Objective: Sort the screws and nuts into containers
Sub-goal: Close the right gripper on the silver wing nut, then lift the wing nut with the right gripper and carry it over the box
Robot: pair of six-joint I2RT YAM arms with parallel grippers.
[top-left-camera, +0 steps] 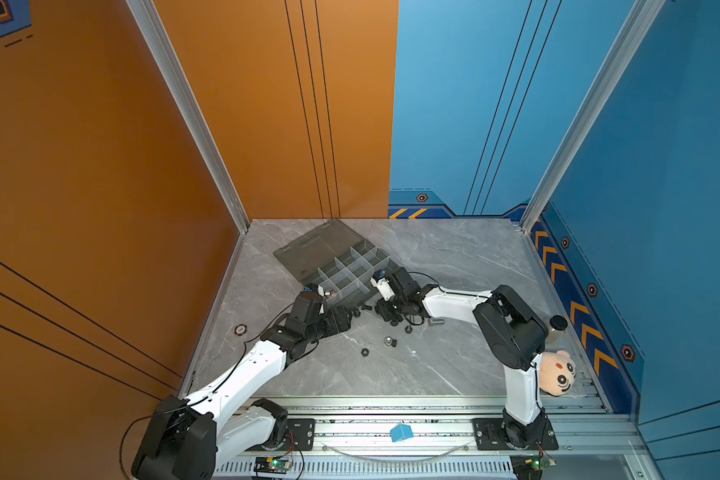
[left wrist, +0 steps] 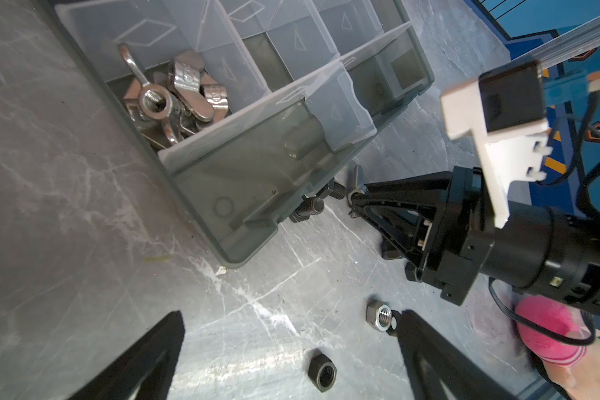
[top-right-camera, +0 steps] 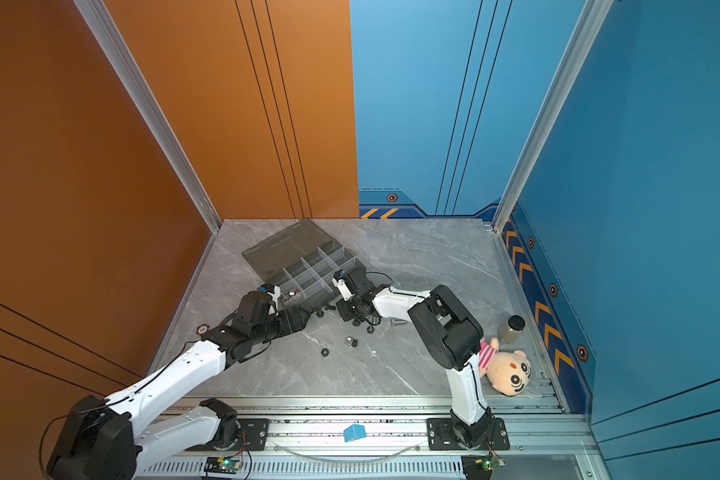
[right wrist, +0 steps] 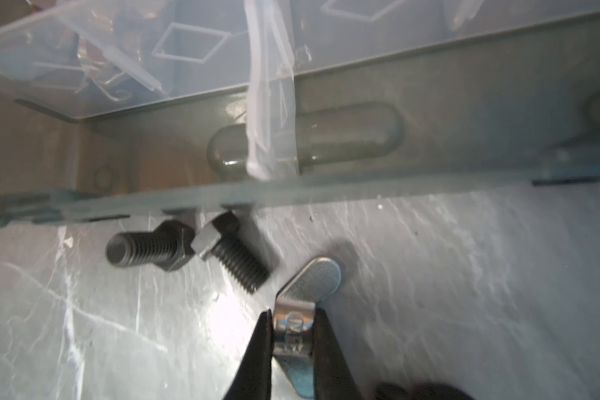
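Silver wing nut (right wrist: 310, 277), probably light, rigid and slick, is best pinched at its hub; the right pincer (right wrist: 293, 313) is closed there, low over the counter (right wrist: 465, 277) beside the organizer box (right wrist: 447, 104). Left pincer (left wrist: 284, 346) gapes wide, empty

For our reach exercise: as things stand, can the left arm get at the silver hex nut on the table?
Probably yes: the left gripper is open and the silver hex nut lies bare between its fingers, close to one tip.
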